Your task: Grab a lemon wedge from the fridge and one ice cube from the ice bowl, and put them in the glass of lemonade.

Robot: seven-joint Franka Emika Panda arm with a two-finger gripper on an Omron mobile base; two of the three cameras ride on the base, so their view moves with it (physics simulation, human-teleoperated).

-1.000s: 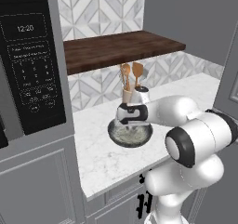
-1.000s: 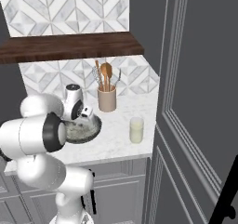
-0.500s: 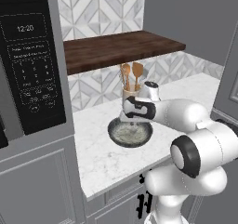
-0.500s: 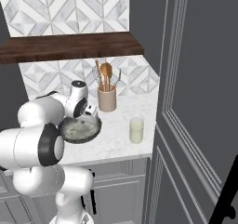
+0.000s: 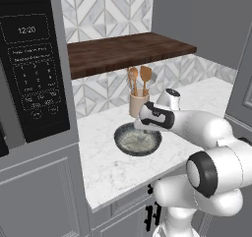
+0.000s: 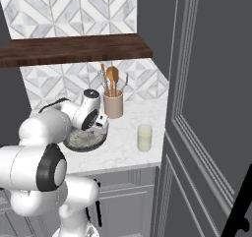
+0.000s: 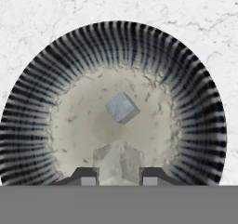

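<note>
Robot gripper (image 7: 119, 175), fingers holding an ice cube, hovers over the ice bowl (image 7: 195, 93), another ice cube (image 7: 122, 108) lying inside

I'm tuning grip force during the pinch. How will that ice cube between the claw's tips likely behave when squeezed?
The ice cube between the claw tips looks small and flat-faced, so it is probably stiff and light, yet likely slippery. It is held between the fingers, above the ice bowl's floor. Another cube lies apart, so it shouldn't interfere.
</note>
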